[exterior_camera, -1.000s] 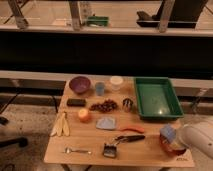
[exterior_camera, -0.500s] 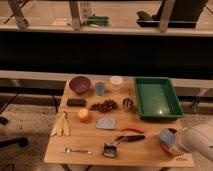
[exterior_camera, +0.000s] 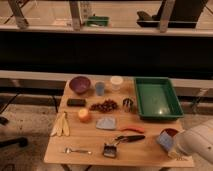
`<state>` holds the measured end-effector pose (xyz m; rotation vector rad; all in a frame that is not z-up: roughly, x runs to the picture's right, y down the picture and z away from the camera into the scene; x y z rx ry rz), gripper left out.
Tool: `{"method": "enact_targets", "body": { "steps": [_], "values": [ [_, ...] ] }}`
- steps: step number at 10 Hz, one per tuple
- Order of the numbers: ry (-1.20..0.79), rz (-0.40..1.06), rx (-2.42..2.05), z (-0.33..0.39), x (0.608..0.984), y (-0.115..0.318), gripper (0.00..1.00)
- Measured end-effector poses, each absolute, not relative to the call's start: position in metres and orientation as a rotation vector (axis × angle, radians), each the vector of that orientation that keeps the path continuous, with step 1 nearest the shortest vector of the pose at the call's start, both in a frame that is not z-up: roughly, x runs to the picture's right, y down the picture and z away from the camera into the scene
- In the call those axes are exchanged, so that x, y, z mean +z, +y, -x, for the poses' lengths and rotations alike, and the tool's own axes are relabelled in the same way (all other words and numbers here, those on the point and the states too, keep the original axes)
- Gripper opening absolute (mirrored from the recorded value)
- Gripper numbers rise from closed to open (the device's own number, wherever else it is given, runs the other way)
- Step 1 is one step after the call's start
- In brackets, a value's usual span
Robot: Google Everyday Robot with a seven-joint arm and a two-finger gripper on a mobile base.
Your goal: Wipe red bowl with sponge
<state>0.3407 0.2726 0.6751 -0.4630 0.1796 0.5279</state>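
Since a second ago the white arm (exterior_camera: 197,142) has crept a bit further in over the front right corner of the table (exterior_camera: 90,137), and the sponge (exterior_camera: 163,139) has shifted a little with it. The gripper (exterior_camera: 169,142) sits at the arm's tip, mostly hidden, clamped shut on the sponge as far as we can see. The sponge hangs tilted right over the red bowl (exterior_camera: 173,131), whose rim peeks out behind it; we can't tell if they touch. Just behind that sits the green tray (exterior_camera: 157,97). Further left we've got a grey-blue cloth (exterior_camera: 105,123), an orange (exterior_camera: 84,115), bananas (exterior_camera: 61,125) and, at the back, a purple bowl (exterior_camera: 80,84).
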Motion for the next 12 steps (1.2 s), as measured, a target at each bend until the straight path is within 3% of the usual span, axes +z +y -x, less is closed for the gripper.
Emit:
{"method": "enact_targets", "body": {
  "steps": [12],
  "values": [
    [0.323,0.459,0.632,-0.399,0.664,0.289,0.00]
  ]
}}
